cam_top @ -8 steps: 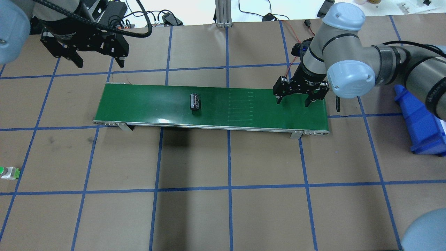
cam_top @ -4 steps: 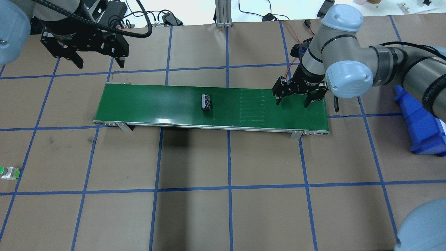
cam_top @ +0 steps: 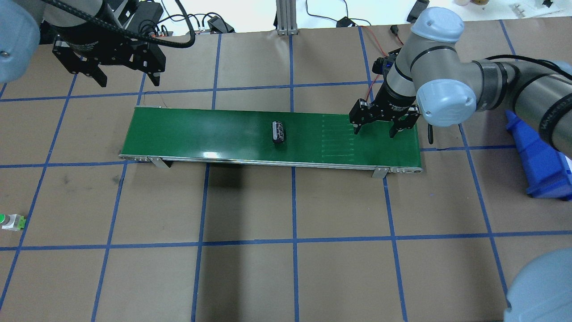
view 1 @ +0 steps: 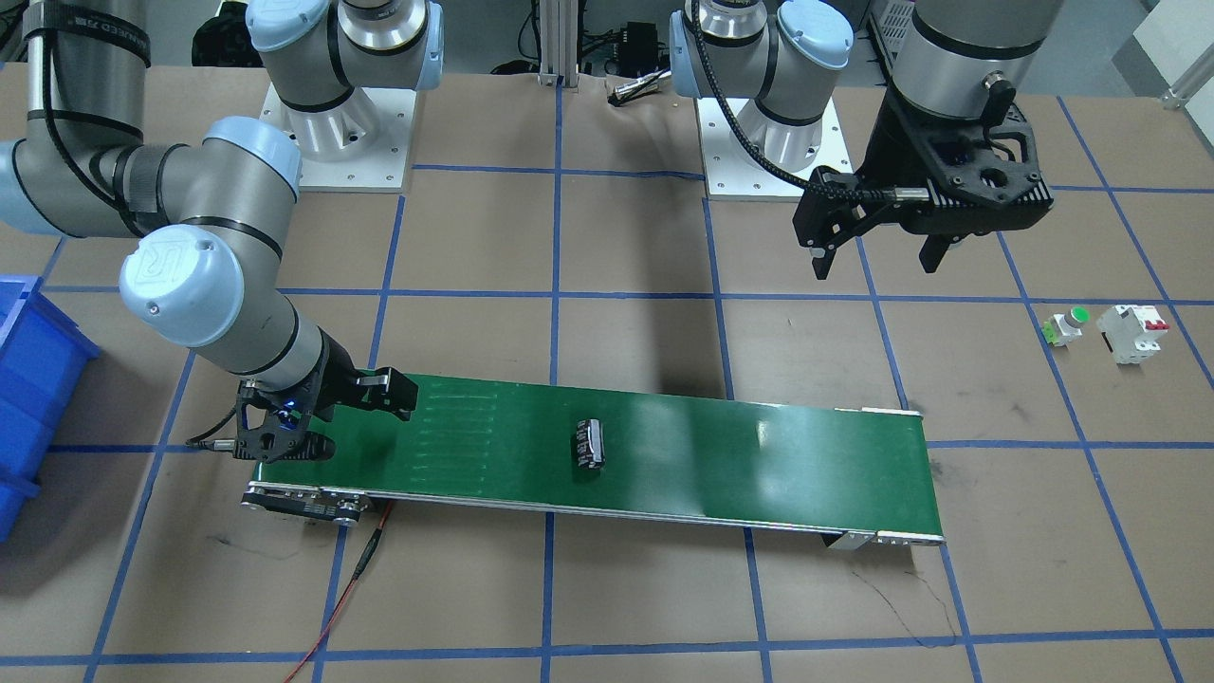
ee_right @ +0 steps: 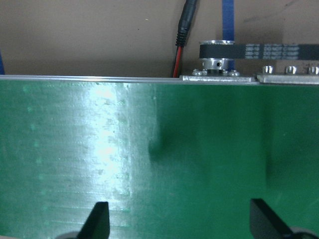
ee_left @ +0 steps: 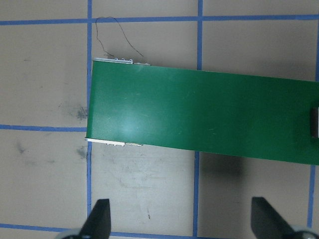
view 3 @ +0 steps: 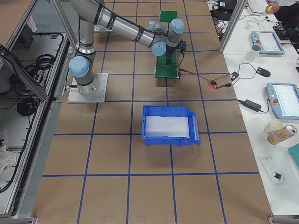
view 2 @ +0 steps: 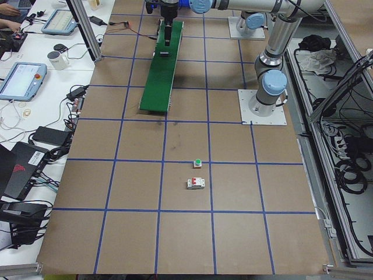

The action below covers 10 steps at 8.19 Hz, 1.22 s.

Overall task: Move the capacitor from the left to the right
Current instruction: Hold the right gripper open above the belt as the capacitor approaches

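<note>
- Two grippers are showing, both with fingers spread wide and gripping nothing.
- The capacitor (cam_top: 279, 132) is lying on its side on the green conveyor belt (cam_top: 201, 134), about mid-length, with its pale marks facing up and no gripper touching it.
- The right gripper (cam_top: 374, 132) is hovering low over the belt's right end with its fingers pointing down, well apart from the capacitor.
- Faint pale lines are running across the belt between the capacitor and the right gripper.
- The right wrist view is showing bare green belt ahead of its fingertips (ee_right: 98, 221), with a belt pulley and a red-black cable past the far edge.
- The left gripper (cam_top: 128, 82) is hanging high above the table near the belt's left end.
- The left wrist view is looking down on that end, and its right edge is cutting off the capacitor (ee_left: 315, 122).
- A green-topped push button (view 1: 1067, 325) and a white circuit breaker (view 1: 1131, 332) are sitting side by side on the table on the robot's left, well apart from the belt.
- A blue bin (view 3: 168, 126) is sitting on the table beyond the belt's right end.
</note>
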Tool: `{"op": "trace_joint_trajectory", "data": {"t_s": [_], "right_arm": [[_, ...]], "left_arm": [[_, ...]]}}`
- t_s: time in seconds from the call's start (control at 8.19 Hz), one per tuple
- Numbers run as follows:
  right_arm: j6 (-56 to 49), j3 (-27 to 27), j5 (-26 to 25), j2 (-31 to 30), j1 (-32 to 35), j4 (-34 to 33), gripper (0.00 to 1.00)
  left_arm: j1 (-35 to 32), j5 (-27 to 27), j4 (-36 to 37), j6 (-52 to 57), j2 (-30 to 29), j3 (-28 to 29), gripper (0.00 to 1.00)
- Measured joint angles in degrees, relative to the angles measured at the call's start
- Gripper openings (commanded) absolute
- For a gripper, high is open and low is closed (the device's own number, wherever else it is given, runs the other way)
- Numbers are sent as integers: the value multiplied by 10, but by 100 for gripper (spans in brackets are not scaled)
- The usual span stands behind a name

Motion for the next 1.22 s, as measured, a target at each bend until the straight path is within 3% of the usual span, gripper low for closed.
{"op": "trace_joint_trajectory", "data": {"t_s": [1.22], "right_arm": [[31, 2, 1, -2, 1, -9, 100]], "left_arm": [[0, -1, 2, -1, -1, 0, 100]]}}
